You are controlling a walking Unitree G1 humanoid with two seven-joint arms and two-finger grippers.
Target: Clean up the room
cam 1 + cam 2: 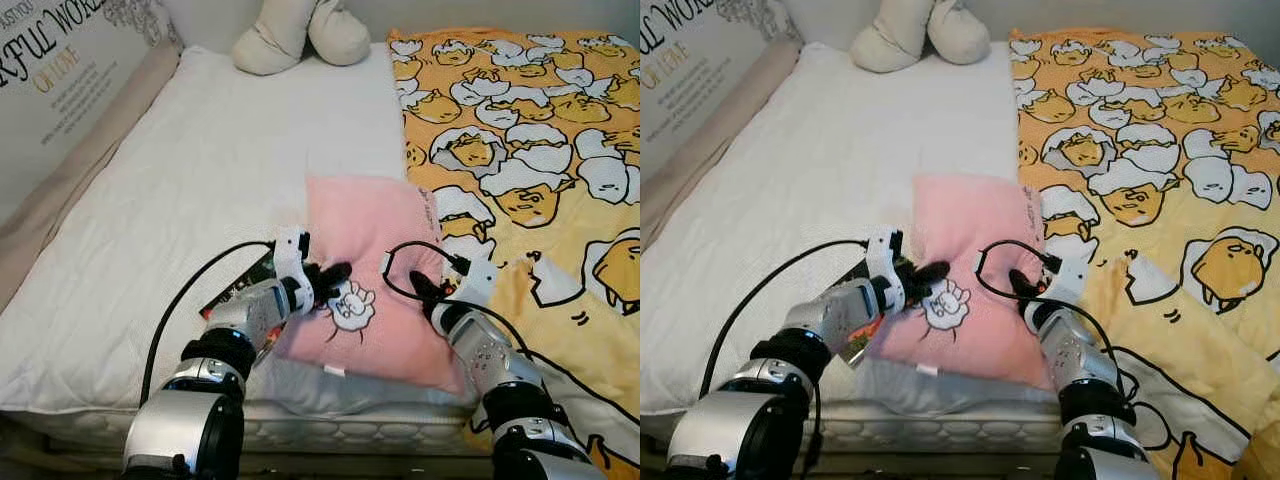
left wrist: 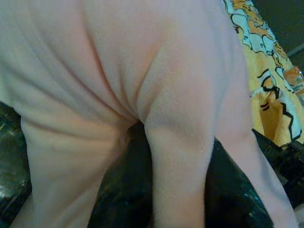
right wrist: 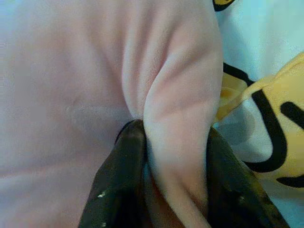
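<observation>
A square pink fleece pillow with a white cartoon print (image 1: 370, 275) lies near the front edge of the white quilted mattress (image 1: 200, 190), its right side meeting the yellow cartoon-egg blanket (image 1: 530, 140). The left gripper (image 1: 330, 278) pinches a fold on the pillow's left side, fingers clenched on the fabric. The right gripper (image 1: 420, 288) clamps a fold at the pillow's right edge beside the blanket. A cream stuffed toy (image 1: 300, 35) sits at the far edge. A dark printed packet (image 1: 240, 285) lies just beside the pillow's left edge. The mattress's left half is bare.
</observation>
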